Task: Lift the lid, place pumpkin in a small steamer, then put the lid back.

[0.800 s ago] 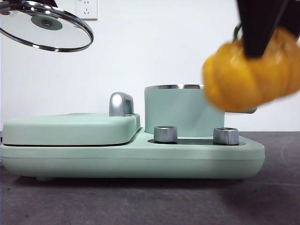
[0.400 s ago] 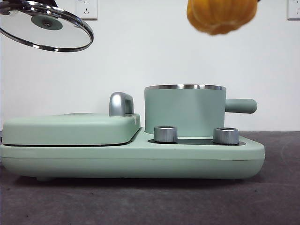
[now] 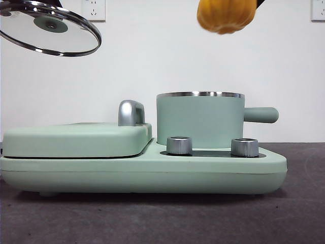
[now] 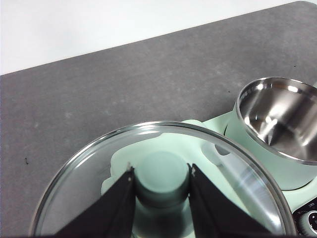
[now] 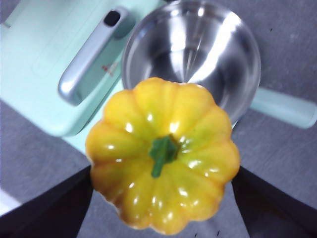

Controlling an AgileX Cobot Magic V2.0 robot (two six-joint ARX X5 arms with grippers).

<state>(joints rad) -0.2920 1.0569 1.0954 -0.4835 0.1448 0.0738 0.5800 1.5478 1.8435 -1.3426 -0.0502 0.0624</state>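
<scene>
My left gripper (image 4: 161, 184) is shut on the mint-green knob of the glass lid (image 3: 51, 28) and holds it high at the left, tilted; the lid also shows in the left wrist view (image 4: 74, 173). My right gripper (image 5: 163, 198) is shut on the yellow-orange pumpkin (image 5: 163, 153), which hangs at the top of the front view (image 3: 226, 15), high above the small steamer (image 3: 200, 119). The steamer is open and empty, with its steel inside showing in the right wrist view (image 5: 198, 49) and in the left wrist view (image 4: 280, 119).
The steamer stands on the right of a wide mint-green appliance base (image 3: 142, 173) with two silver knobs (image 3: 179, 145). A flat mint-green cover (image 3: 76, 140) with a steel handle (image 3: 131, 113) fills the base's left half. Dark grey table (image 3: 152, 218) around.
The pumpkin has risen from beside the steamer's handle at the right to high above the steamer and moved left. The lid has stayed still.
</scene>
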